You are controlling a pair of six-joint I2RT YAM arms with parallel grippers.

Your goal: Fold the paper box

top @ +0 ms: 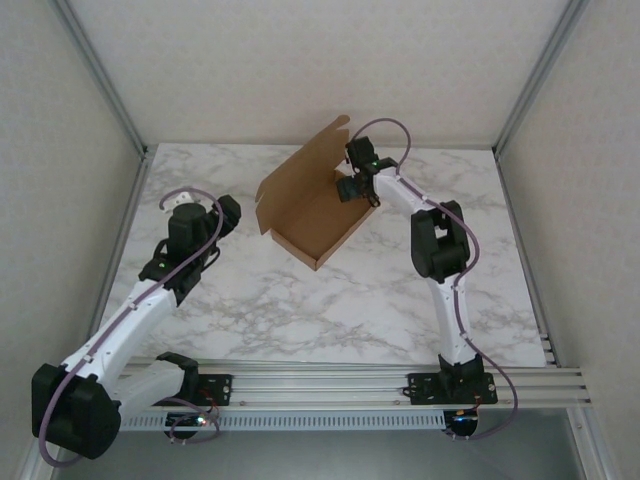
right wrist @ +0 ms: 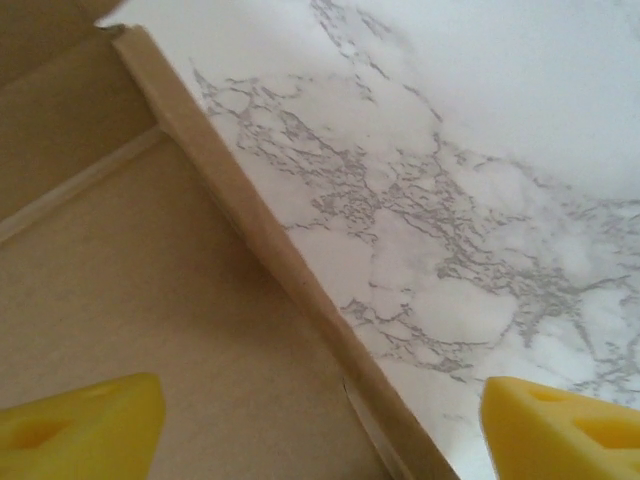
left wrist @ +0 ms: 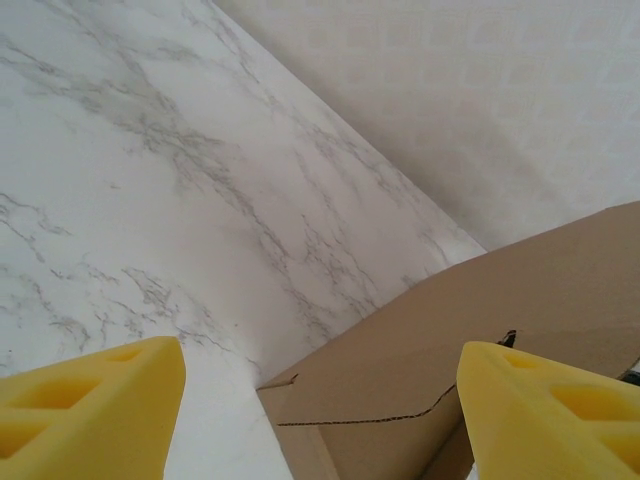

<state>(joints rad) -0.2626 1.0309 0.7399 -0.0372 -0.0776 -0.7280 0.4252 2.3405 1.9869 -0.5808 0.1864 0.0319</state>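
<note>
Right pincer (right wrist: 320, 432) astride paper box (right wrist: 150, 300) wall

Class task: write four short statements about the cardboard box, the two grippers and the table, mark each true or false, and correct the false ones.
1. The paper box lies as a flat, unfolded sheet. False: its side walls stand up and its lid flap is raised.
2. The right gripper is open and straddles a box wall, with one finger over the inside and one over the table. True.
3. The left gripper is clamped on the box. False: it is open and sits to the left of the box, holding nothing.
4. The table has a white marble pattern. True.
</note>
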